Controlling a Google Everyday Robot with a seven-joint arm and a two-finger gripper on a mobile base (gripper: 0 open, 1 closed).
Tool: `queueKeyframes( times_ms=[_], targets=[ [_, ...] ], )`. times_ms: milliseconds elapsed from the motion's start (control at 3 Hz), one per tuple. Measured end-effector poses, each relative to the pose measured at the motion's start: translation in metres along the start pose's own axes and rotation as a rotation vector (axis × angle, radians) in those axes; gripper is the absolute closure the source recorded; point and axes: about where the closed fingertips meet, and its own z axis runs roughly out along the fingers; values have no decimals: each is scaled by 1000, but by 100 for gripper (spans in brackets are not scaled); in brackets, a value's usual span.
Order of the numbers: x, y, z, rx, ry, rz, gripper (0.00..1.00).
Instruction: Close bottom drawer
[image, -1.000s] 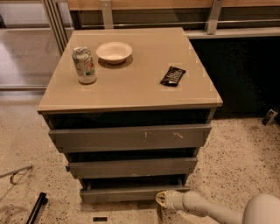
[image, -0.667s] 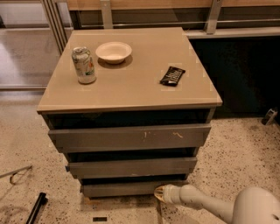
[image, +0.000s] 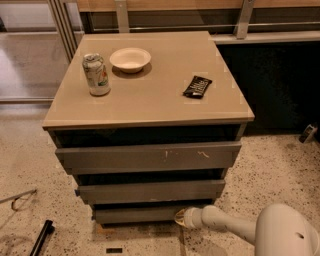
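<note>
The bottom drawer (image: 137, 213) is the narrowest grey front, lowest of three on a small cabinet. It sits nearly flush, only slightly proud under the middle drawer (image: 150, 190). The top drawer (image: 147, 156), widest with pale scratch marks, stands above both. My gripper (image: 180, 217) reaches in from the lower right on a white arm (image: 225, 226). Its tip touches the right end of the bottom drawer front, low near the floor.
On the beige cabinet top (image: 160, 95) stand a drink can (image: 96, 74), a white bowl (image: 130, 59) and a dark snack bar (image: 197, 86). The floor is speckled stone (image: 280, 170). A black tool (image: 42, 237) lies at lower left. A dark wall panel (image: 275, 85) is behind right.
The bottom drawer has slid back into the cabinet, and my gripper followed it inward to the left with the arm stretching out.
</note>
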Motion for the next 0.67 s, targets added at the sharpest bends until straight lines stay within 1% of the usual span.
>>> queueKeyframes(
  times_ms=[333,667],
  targets=[
    [1,6,-3,-16,1,2,100],
    [-1,46,-25,-170,8,24,100]
  ],
)
